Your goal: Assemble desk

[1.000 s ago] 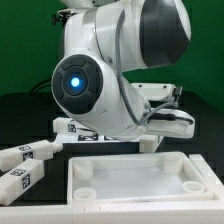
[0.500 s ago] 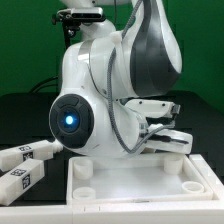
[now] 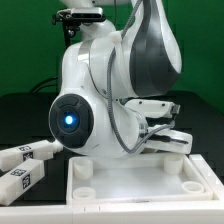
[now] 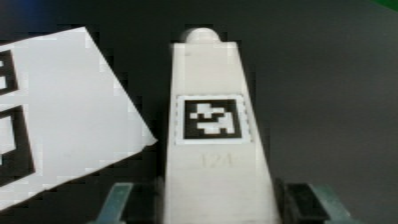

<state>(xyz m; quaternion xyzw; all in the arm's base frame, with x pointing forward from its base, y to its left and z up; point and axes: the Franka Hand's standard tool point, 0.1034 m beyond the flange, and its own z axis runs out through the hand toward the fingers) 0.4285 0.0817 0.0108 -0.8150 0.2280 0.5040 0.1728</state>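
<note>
Green wall behind, black counter [image 3: 20,118] below, and the big white robot arm [image 3: 110,90] fills the middle of the exterior view. In front of it lies the white plastic rimmed rectangular tabletop panel [image 3: 135,161], hollow side up, and the corners I can see are bare, with no leg fitted. Just off the panel toward the exterior view's left, two white square-section legs [image 3: 30,152] [image 3: 18,182] with black-and-white tags lie flat on the counter. The hand shows to the right of the arm's bulk here.

Over to the wrist view: another white square-section tagged leg [image 4: 215,120] lies flat on the dark counter. The hand [image 4: 214,200] is down over it, fingers [image 4: 128,203] closed in from either side, a black pad up against it on each, just gripping it. The flat white marker board [image 4: 54,110] lies just beside this leg.

My read: very early going. The first leg is just being gripped, and all the fitting is ahead.
</note>
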